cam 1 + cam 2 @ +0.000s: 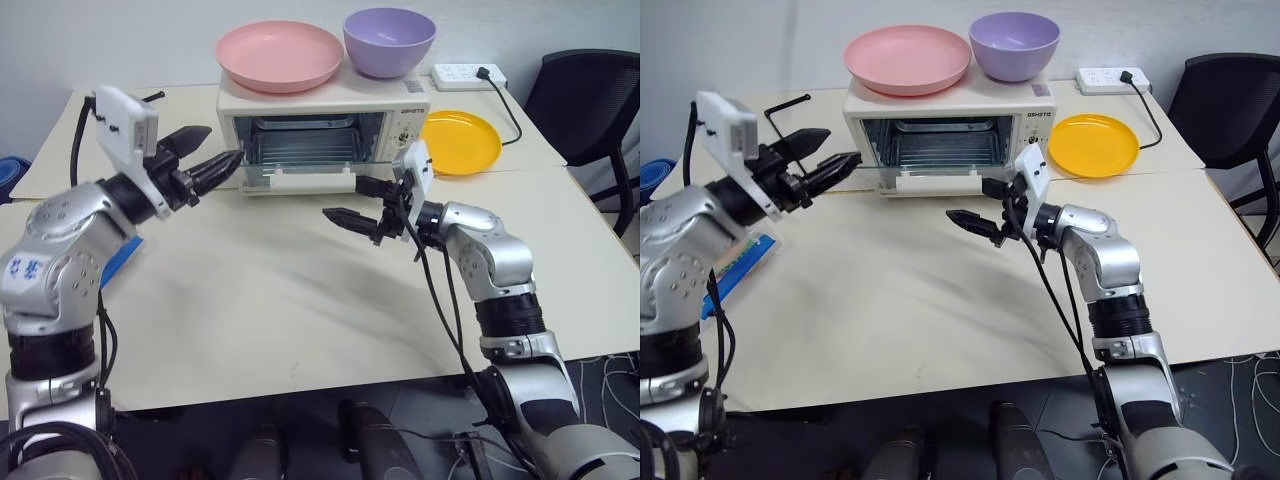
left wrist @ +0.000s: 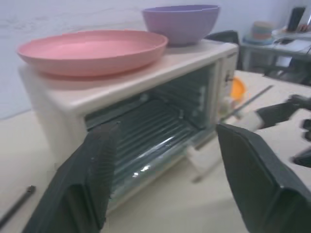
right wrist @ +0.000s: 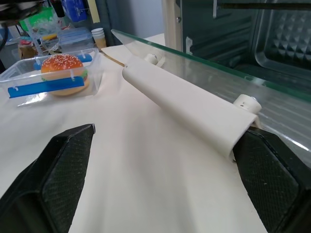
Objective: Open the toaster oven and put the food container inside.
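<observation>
A: Entry. Table (image 1: 300,300) first: toaster oven (image 1: 325,135) at the far edge, glass door only partly open, white bar handle (image 3: 187,114) toward the robot, wire rack bare. Pink plate (image 1: 280,55) and purple bowl (image 1: 390,40) on its roof, yellow plate (image 1: 460,140) to its right.

B: So the opening step isn't done yet, by the look of it. Where is the food container (image 3: 53,77)?

A: Still on the table at the robot's left, well apart from the oven, mostly hidden behind the left arm in the head views. The right wrist view shows it plainly: clear box, blue clips, burger inside. Nothing touches it.

B: Grippers?

A: Left gripper (image 1: 205,160) is raised near the oven's left front corner, jaws apart, empty. Right gripper (image 1: 365,205) is just in front of the door handle, jaws spread wide, one finger beside the handle's end, gripping nothing.

B: Judgement on the next move?

A: Still the opening step: the right gripper should bring the door fully down. Then fetching. The left arm is nearer, so it should drop back to the container, straddle it and close. Then carry it level over the door onto the rack. The right should clear the doorway.
</observation>
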{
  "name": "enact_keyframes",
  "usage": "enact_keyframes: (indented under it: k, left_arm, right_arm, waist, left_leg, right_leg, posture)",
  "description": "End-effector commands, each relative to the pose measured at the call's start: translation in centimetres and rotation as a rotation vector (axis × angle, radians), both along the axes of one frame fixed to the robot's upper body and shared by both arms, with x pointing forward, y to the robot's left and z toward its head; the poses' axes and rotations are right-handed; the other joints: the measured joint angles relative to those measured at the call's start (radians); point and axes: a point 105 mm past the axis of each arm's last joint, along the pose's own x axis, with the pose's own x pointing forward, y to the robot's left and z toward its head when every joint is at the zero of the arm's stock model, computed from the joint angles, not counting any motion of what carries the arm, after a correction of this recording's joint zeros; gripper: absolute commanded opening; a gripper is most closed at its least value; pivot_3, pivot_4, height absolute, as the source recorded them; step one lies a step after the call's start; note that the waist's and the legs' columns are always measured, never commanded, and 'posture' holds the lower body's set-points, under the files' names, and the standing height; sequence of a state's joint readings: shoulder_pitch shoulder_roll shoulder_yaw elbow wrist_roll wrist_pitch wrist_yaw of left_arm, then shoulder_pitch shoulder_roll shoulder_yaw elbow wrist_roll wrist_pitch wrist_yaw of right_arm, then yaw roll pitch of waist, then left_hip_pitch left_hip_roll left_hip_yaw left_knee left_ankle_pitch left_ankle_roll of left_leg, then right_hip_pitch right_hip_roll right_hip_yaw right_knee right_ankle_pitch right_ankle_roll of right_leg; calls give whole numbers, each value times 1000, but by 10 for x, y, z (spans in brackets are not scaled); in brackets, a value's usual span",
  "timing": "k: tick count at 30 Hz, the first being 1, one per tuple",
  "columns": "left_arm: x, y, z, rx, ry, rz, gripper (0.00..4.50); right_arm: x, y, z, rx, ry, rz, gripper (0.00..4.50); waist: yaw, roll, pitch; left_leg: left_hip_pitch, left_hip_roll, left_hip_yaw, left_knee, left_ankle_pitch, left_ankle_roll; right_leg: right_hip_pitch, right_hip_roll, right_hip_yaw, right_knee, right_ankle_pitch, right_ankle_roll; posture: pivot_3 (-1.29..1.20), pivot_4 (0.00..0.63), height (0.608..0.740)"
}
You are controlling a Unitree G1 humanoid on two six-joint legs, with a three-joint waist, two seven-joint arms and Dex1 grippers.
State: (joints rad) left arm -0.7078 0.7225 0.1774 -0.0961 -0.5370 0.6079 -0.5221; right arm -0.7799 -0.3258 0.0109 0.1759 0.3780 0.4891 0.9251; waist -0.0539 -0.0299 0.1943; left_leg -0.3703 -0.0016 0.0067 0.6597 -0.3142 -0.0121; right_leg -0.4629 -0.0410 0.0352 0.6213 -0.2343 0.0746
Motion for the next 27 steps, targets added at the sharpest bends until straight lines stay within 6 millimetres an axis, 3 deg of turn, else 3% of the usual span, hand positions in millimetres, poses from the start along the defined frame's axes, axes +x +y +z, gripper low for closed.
enact_keyframes:
  k: [1,8,14,17,21,24,27]
  left_arm:
    - [19,0,2,124,-33,-3,2063]
    - [40,-18,-23,285,40,-142,23]
    - [34,-31,-47,343,106,-252,23]
    - [24,-28,-60,377,135,-276,23]
    - [7,-19,-75,398,190,-283,23]
    - [-5,-13,-91,405,237,-267,23]
    - [-7,-10,-105,385,270,-215,23]
  right_arm:
    - [-11,5,9,28,-43,34,4500]
    - [-17,-2,0,38,-30,-16,4500]
    - [-25,-20,-3,38,-27,-98,4500]
    - [-46,-45,-17,-20,10,-133,4500]
    - [-82,-64,-27,-81,73,-76,4500]
    - [-102,-68,-24,-101,89,-21,4500]
    - [-107,-69,-13,-83,79,-8,4500]
  waist:
    - [1,0,0]
    - [3,0,0]
    - [9,0,0]
    - [19,0,0]
    - [25,0,0]
    - [22,0,0]
    - [25,-1,0]
  left_leg:
    - [0,0,0,0,0,0]
    - [-1,0,0,0,0,1]
    - [-2,0,0,1,-1,1]
    - [-3,0,0,3,-1,2]
    - [-3,0,0,3,-2,3]
    - [-1,0,1,4,-2,3]
    - [2,0,0,5,0,4]
  right_leg:
    - [0,0,0,0,0,0]
    - [0,0,0,-1,0,0]
    - [-1,-1,0,0,0,0]
    - [0,-1,0,0,0,0]
    - [0,-1,0,-1,0,1]
    - [1,-1,1,-1,0,1]
    - [4,-1,1,-1,0,1]
  posture:
    - [0,150,740]
    - [0,150,740]
    - [0,150,740]
    - [0,150,740]
    - [0,150,740]
    - [0,150,740]
    - [0,150,740]
